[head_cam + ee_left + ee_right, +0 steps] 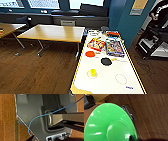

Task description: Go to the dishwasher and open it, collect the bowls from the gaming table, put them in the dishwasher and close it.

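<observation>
Two bowls, orange-red bowl [90, 53] and dark bowl [106, 61], apparently on gaming table [107, 80].

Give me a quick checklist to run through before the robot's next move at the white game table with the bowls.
1. Green bowl close up at the right wrist, over the wooden floor: ok; grip itself cannot tell.
2. Orange-red bowl on the gaming table: ok.
3. Dark bowl on the table, apart from the orange-red one: ok.
4. Game boxes lie beyond the bowls, not covering them: ok.
5. Left fingers free: cannot tell.
</observation>
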You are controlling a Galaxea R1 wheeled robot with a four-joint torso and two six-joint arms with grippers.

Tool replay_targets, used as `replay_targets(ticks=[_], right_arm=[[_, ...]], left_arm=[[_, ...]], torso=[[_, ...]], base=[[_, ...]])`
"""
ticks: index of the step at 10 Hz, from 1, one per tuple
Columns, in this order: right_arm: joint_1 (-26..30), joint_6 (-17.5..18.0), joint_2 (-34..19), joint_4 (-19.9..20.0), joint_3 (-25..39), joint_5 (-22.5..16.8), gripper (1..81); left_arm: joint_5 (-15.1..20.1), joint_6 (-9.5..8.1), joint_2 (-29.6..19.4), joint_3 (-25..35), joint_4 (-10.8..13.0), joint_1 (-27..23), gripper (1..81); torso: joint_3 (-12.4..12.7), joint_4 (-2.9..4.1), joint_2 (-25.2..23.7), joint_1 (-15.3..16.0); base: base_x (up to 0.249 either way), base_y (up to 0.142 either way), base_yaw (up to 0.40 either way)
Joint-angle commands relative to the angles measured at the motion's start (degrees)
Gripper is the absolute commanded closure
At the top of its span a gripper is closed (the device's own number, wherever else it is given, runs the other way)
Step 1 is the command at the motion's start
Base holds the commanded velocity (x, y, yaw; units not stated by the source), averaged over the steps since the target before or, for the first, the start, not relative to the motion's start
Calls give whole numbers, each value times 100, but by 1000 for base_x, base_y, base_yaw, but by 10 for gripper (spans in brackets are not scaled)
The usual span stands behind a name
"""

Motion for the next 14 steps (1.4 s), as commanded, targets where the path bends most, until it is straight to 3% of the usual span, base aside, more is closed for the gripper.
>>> replay_targets(ticks=[1,4,6,8,9,11,13,14], right_arm=[[-683,-220,1468,-491,-1906,885,811],[-674,-379,2483,-623,-2868,832,811],[-683,-405,3089,-851,-3501,832,811],[-718,-405,3388,-895,-3816,832,811],[-745,-405,3512,-939,-3932,850,811],[-771,-405,3670,-974,-4108,841,811],[-780,-396,3775,-1466,-4125,762,811],[-885,-388,3819,-1510,-4143,648,811]], left_arm=[[351,28,-286,528,19,-28,10],[360,2,-1035,1814,19,-1,10],[351,11,-1868,3314,28,-10,10],[178,11,-2562,4368,11,-54,10],[-115,11,-2907,4714,-25,-54,10],[-167,-16,-3426,5171,-148,-142,10],[-299,-24,-3567,5163,-157,-177,10],[-290,-24,-3584,5153,-165,-203,10]], torso=[[0,0,0,0],[0,0,0,-2],[2,0,-2,-2],[2,0,-2,-4],[2,0,-2,-4],[2,0,-2,-4],[2,0,-2,-4],[2,0,-2,-4]], base=[[0,0,0],[0,0,0],[0,0,0],[0,0,0],[0,0,0],[0,0,0],[0,0,0],[0,0,0]])
